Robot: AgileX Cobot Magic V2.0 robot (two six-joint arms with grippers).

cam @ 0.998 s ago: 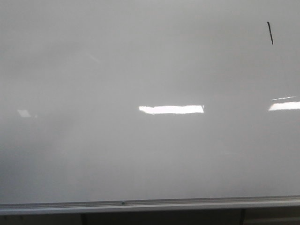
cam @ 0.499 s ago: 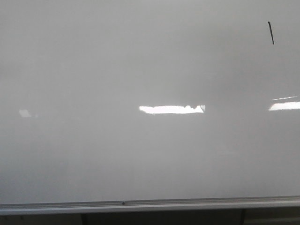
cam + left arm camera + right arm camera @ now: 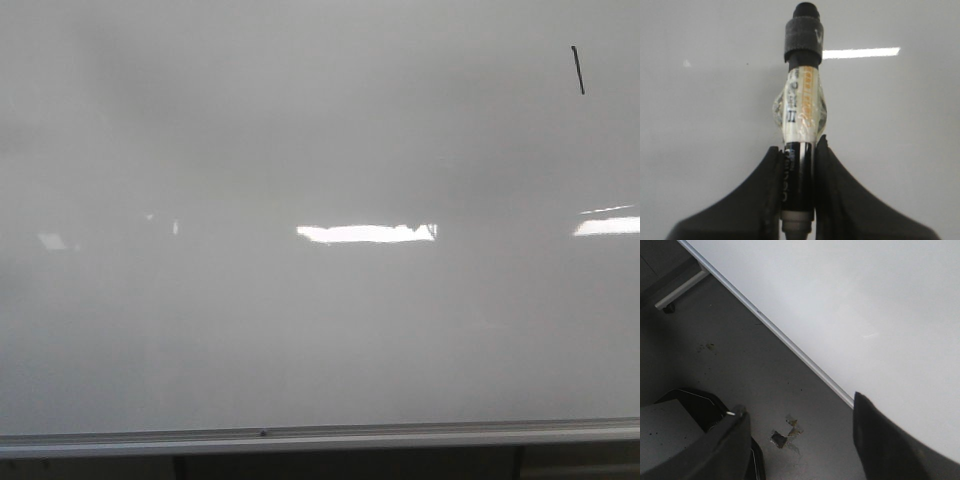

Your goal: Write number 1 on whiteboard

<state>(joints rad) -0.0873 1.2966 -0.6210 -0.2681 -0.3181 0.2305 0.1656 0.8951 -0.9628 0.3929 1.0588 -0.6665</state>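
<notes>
**Operator:** Front view first. I see the whiteboard (image 3: pixel 300 330) filling nearly the whole frame, glossy and grey-white, with its silver frame strip (image 3: pixel 320 437) running along the lower edge. The number 1 (image 3: pixel 578 70) sits high in the upper right corner of the board: a short, thin black stroke, nearly upright, leaning slightly. Bright light reflections (image 3: pixel 366 233) lie across the middle of the board and at its right edge. I see neither arm in this view.

**Colleague:** And the left wrist view?

**Operator:** There my left gripper (image 3: pixel 798 200) is clamped on a marker (image 3: pixel 801 125). The two black fingers (image 3: pixel 765 195) press against the barrel from both sides, with no gap between them and it. The marker points away from the fingers toward the board surface. It has a black barrel, a pale label with orange print wrapped in clear tape, and a dark band near its black tip. Whether the tip touches the board, I cannot tell. One reflection shows on the board beside the tip.

**Colleague:** Right wrist view?

**Operator:** My right gripper (image 3: pixel 800 440) stands wide apart and holds nothing. Between its fingers I see the grey floor (image 3: pixel 740 365), with a dark scuffed patch. The board's lower edge crosses the picture diagonally. A leg of its stand, with a caster, shows in one corner.
</notes>
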